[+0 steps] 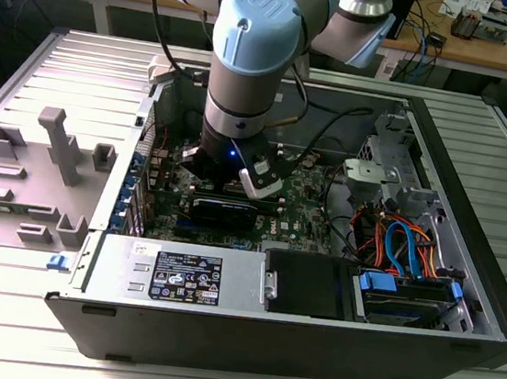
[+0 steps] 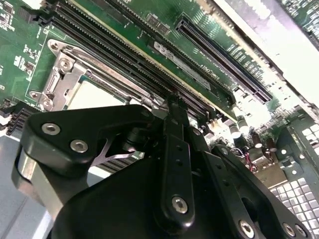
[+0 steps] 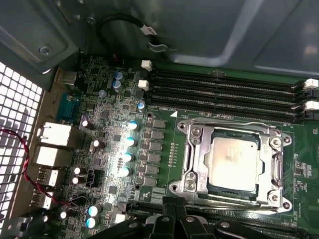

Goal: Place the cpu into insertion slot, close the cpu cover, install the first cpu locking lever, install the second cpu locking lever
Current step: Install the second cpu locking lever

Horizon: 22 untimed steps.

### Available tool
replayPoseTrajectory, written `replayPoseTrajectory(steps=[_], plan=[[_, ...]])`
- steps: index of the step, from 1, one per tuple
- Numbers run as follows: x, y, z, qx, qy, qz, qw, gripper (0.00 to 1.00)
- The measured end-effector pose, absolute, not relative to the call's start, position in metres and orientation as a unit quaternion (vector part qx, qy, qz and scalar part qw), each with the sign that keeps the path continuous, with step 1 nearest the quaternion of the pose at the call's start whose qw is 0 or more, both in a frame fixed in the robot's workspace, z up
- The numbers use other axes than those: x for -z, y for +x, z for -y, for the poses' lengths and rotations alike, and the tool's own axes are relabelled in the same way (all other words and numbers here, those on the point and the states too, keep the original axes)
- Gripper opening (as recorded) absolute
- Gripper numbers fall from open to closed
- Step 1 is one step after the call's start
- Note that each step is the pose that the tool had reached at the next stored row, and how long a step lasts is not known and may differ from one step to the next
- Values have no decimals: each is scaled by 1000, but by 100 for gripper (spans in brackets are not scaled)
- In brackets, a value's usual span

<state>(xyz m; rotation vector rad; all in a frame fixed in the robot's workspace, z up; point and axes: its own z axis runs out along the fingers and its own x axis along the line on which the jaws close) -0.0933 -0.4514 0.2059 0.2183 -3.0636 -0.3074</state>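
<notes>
The cpu point(image 3: 233, 162), a silver-grey square, lies flat in the insertion slot point(image 3: 185, 164) on the green board. The cpu cover point(image 3: 271, 172), a silver frame, lies down around it, so the chip shows through its window. A thin wire lever point(image 3: 227, 124) runs along one edge of the frame. My gripper point(image 3: 174, 211) is shut with nothing in it, and hangs just off the socket's edge, close to the memory slots. In the second wrist view the gripper point(image 2: 172, 102) stands next to the cpu point(image 2: 92, 97) and cover point(image 2: 62, 74). In the exterior view the arm's wrist point(image 1: 236, 141) reaches down into the case.
Long black memory slots point(image 3: 224, 89) run beside the socket. Capacitors point(image 3: 128, 142) and rear ports point(image 3: 52, 149) stand on another side. A black finned card point(image 1: 223, 209), the power supply point(image 1: 187, 278) and the drive cage with cables point(image 1: 403, 254) crowd the case. A grey fixture point(image 1: 49, 155) sits at the exterior view's left.
</notes>
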Motion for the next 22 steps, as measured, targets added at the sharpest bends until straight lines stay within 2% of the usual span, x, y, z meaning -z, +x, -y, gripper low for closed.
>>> replayPoseTrajectory(steps=[11,22], plan=[[-203,-95,451,116,71,990,26,11],[-200,-98,448,121,71,990,26,11]])
